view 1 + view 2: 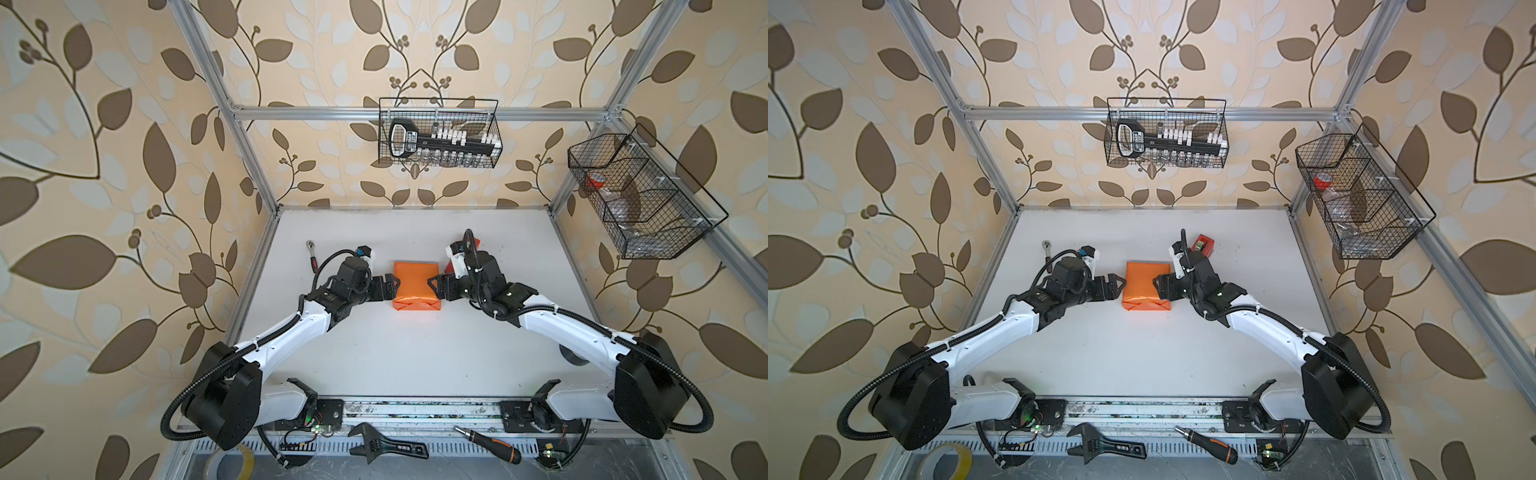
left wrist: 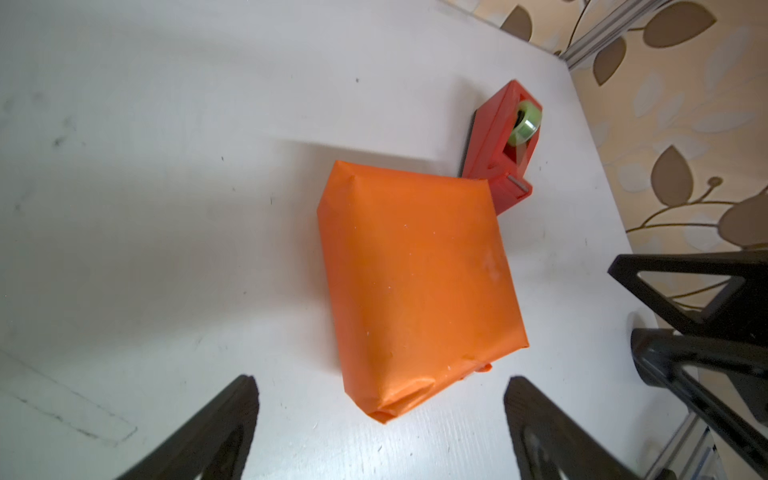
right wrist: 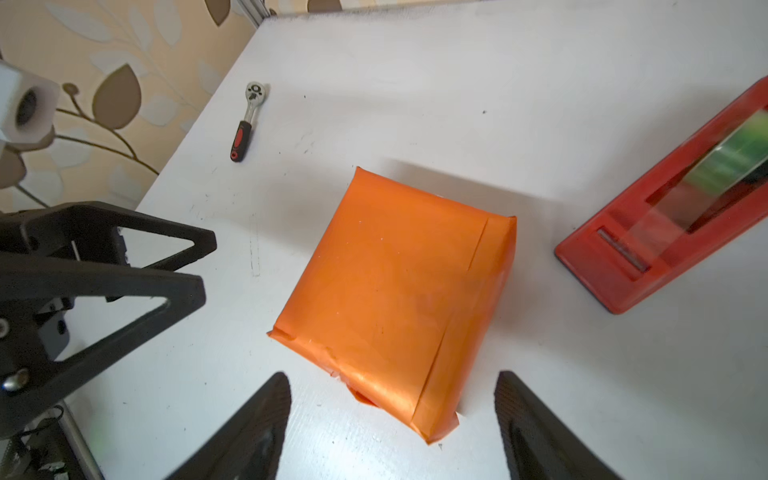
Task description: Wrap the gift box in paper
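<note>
Paper [image 1: 415, 286], glossy orange and creased at the corners, covers the gift box completely: a squarish, flat-topped parcel lying mid-table.

It rests on the matte white table [image 1: 374, 357] between the left gripper [image 1: 393, 286] and the right gripper [image 1: 434, 287]. Each black pincer has its triangular fingers spread wide at one side of the parcel, clamping nothing. A straight overlap seam runs along the top near one edge, and the end facing the arm bases shows folded triangular flaps. A red wedge-shaped plastic tape dispenser [image 2: 498, 141] with a greenish roll stands just beside a far corner — a chrome ratchet wrench [image 3: 248, 120] lies well apart.
</note>
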Available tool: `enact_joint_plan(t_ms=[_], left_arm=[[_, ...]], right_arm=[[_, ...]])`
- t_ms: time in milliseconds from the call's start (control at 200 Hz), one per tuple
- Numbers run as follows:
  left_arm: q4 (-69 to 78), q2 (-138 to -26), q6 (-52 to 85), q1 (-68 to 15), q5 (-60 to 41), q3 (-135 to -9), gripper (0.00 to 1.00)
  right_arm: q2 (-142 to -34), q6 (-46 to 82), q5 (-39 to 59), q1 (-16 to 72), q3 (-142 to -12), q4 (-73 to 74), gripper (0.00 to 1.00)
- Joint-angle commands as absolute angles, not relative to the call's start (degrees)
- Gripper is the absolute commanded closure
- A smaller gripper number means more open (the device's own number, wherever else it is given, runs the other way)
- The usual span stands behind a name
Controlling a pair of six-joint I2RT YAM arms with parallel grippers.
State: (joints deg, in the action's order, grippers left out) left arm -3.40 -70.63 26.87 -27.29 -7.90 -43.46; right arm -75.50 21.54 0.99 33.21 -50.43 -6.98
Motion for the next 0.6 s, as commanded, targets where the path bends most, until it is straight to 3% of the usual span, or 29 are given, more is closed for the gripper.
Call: enact_joint_plan(t_ms=[0,270,480,595], left_arm=[[-4.66,-64.57,23.46,-26.08,-2.59,-44.39,0.03],[-0.4,-48.32,15.23,-23.85,21.39,-35.45,0.01],[1.52,-44.46,6.04,-21.97,34.77,-31.84,0.01],[6.16,-46.69,1.79,-21.71,34.4,-29.07,0.01]], right_arm=[[-69.89,17.71,-7.26,31.1,-51.47,-11.69,0.19],[-58.72,12.03,-31.02,26.58,-44.43,-7.96,0.0],[-55.9,11.05,-36.47,17.41,-36.66,-0.72,0.0],[-54.59,10.73,-34.49,12.39,-29.53,6.39,0.0]])
